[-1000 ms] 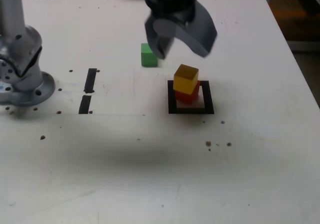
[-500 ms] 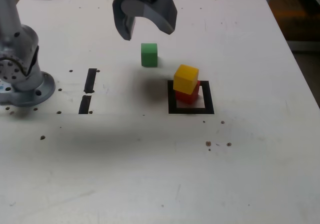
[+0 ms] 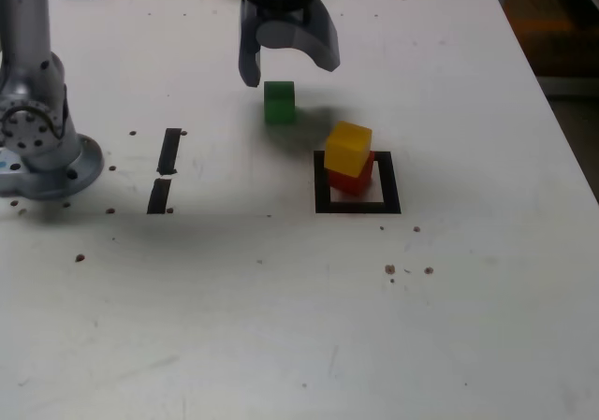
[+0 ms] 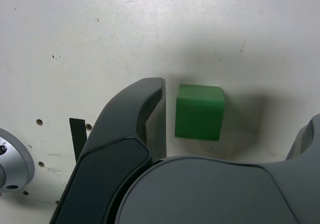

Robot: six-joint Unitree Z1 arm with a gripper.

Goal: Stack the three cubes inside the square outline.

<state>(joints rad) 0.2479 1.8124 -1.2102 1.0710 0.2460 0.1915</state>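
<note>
My hand [image 3: 285, 60] hung spread wide over green cube [image 3: 279, 101], nothing gripped. Green cube sat on table [image 3: 468, 298] between my fingers [image 4: 127, 134], nearer one of them, not touching. Yellow cube [image 3: 348, 147] sat atop red cube [image 3: 354, 175] inside square outline [image 3: 321, 184], near green cube, toward exterior view's right. Two short tape strips [image 3: 165, 169] lay well off toward exterior view's left.

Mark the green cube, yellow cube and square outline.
green cube [image 3: 279, 102], exterior view, front face
yellow cube [image 3: 348, 148], exterior view, front face
square outline [image 3: 357, 206], exterior view, near tape edge
</note>
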